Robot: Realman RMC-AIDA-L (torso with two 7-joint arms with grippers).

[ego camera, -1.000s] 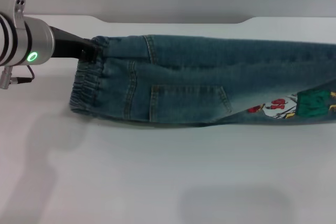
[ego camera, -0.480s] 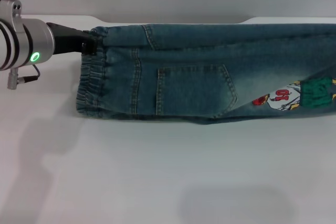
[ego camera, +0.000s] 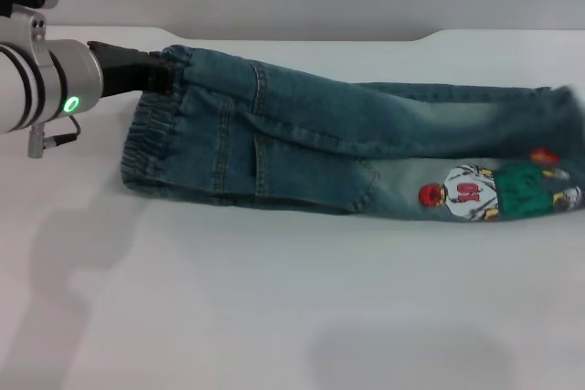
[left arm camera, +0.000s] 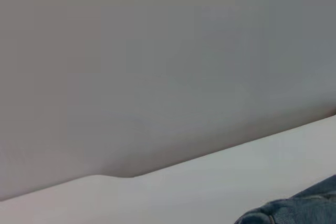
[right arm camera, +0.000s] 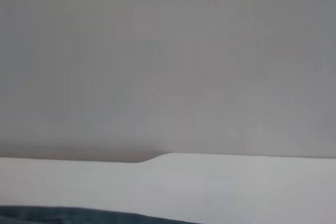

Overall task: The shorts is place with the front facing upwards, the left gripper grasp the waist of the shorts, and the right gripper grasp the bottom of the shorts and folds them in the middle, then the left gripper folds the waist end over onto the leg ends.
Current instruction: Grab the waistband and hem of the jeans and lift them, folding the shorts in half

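Note:
The blue-green denim shorts [ego camera: 302,143] lie folded lengthwise across the white table, stretching from left to right. The gathered waist end [ego camera: 146,148] is at the left. The cartoon figure print [ego camera: 498,191] faces up near the leg ends [ego camera: 559,125] at the right edge of the head view. My left gripper [ego camera: 157,77] is shut on the far corner of the waistband. A bit of denim [left arm camera: 294,211] shows in the left wrist view and a thin strip of denim [right arm camera: 63,215] in the right wrist view. The right gripper is out of view.
The white table [ego camera: 292,299] stretches toward me in front of the shorts. Its far edge [ego camera: 302,36] has a stepped notch against a plain grey wall.
The far edge of the shorts, held up taut before, has gone slack. The right end sagged and slid toward me, showing more of the print. My left gripper stayed on the waist corner.

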